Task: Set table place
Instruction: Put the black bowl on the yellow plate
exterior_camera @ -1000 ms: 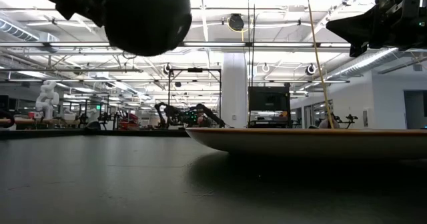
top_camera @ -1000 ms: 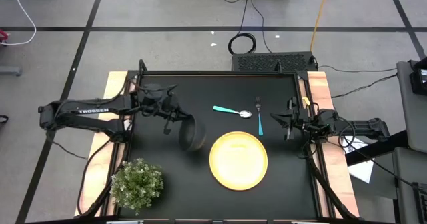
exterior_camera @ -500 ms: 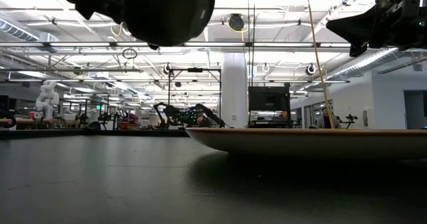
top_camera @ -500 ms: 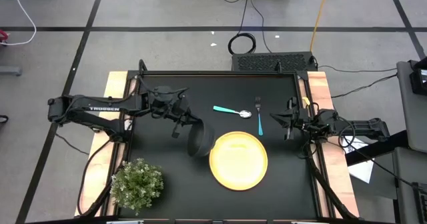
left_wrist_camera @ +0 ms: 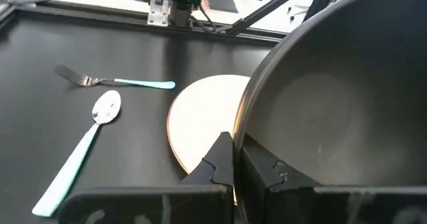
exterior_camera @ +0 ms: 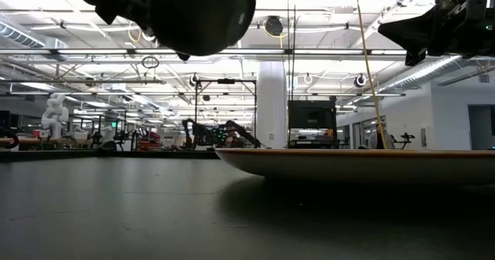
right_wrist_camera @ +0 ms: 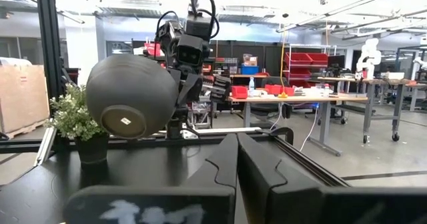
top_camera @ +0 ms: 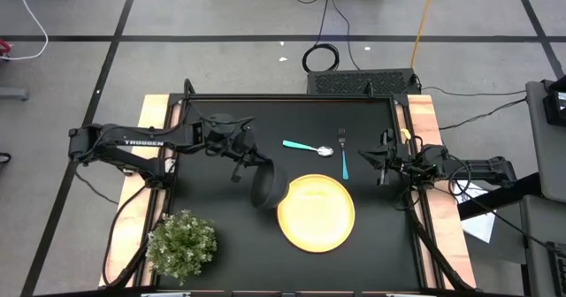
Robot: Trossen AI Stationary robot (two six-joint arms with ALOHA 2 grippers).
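The table place (top_camera: 316, 210) is partly laid on the table (top_camera: 212, 244), a square matte-black top. A round yellow plate (top_camera: 318, 213) lies flat on the half of the table nearer the right edge, closer to the near edge than the far one. Just beyond it, toward the far edge, a teal-handled spoon (top_camera: 307, 147) and fork (top_camera: 343, 158) lie side by side, apart from the plate. A green potted plant (top_camera: 182, 242) stands at the near left corner.

The black bowl (top_camera: 268, 186) is off the table, tipped on its side in the air, level with the plate's left rim. The left gripper (top_camera: 248, 166) pinches the bowl's rim; the left wrist view shows one dark finger (left_wrist_camera: 217, 164) pressed against the rim with the bowl's grey inside beside it. The low view shows the bowl (exterior_camera: 197, 16) hanging well above the table top.

The right gripper (top_camera: 378, 163) waits above the table near the right edge, its fingers pressed together and holding nothing.

The step in hand appears to be carrying the bowl to the plate. The next move likely calls for shifting it over the plate's middle, turning it mouth-up, lowering it until it rests, then releasing the rim. Letting go while it is tilted could make it roll.
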